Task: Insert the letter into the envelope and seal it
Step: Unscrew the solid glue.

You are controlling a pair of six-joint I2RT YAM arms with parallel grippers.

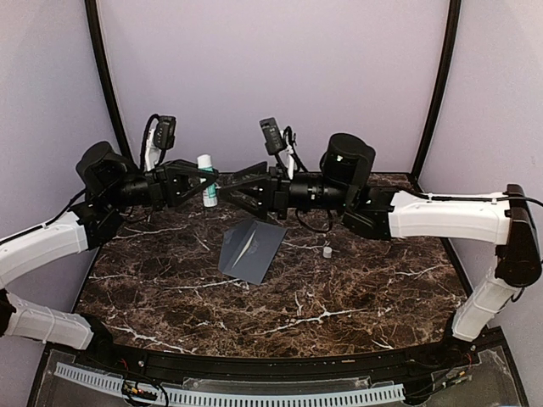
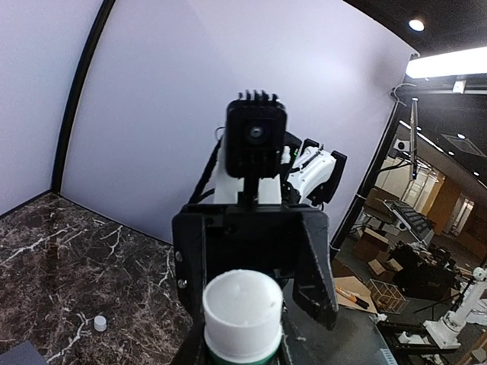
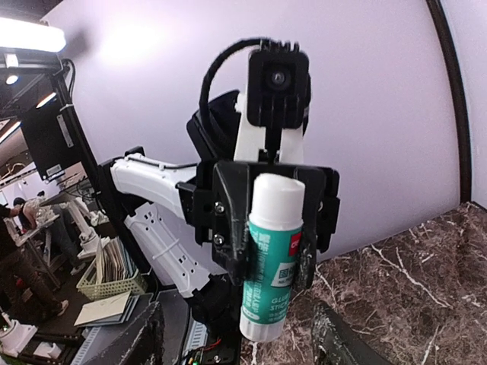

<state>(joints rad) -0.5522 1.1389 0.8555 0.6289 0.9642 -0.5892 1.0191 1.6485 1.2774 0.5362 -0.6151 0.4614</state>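
Gripping glue stick [image 1: 205, 166]: left gripper [image 1: 204, 188] | right gripper [image 1: 234, 192] agape | cap [image 1: 327, 251] near envelope [image 1: 250, 248]

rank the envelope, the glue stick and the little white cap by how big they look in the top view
1. envelope
2. glue stick, held up nearer the camera, so it may look a bit oversized; its rank is safe either way
3. white cap

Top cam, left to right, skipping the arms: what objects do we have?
glue stick → envelope → small white cap
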